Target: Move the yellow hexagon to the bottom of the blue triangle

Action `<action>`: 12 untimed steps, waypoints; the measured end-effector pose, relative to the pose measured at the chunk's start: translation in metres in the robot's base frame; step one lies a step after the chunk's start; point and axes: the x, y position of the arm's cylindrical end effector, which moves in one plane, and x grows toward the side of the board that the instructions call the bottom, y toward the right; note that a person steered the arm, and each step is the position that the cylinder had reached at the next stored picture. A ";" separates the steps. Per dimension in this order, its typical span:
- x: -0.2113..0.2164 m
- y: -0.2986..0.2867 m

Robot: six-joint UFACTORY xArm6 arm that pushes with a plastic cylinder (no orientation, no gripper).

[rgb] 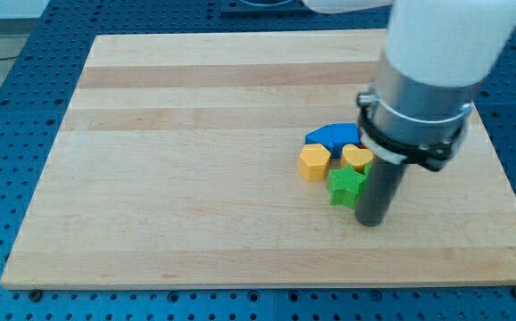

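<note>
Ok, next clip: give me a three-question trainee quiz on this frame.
1. True or false: my tip rests at the view's right of the green star.
2. Which block lies nearest the view's left: A the yellow hexagon, B the yellow heart, C the green star?
3. What lies just above the yellow hexagon in the view?

Key: 1 true; 2 A; 3 the blue triangle.

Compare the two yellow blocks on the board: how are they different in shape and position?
The yellow hexagon has flat sides and stands at the cluster's left edge in the view; the yellow heart-shaped block has rounded lobes and stands further right.

The hexagon is apart from my tip; the heart is closer, partly hidden by the arm.

Both are yellow, lie just below the blue blocks, and flank the green star.
</note>
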 end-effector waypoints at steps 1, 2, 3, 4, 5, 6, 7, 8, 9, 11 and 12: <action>0.000 -0.012; -0.002 -0.013; -0.004 -0.013; -0.004 -0.016; -0.006 -0.023; -0.006 -0.033; -0.008 -0.072; -0.026 -0.095; -0.050 -0.096; -0.062 -0.091; -0.062 -0.090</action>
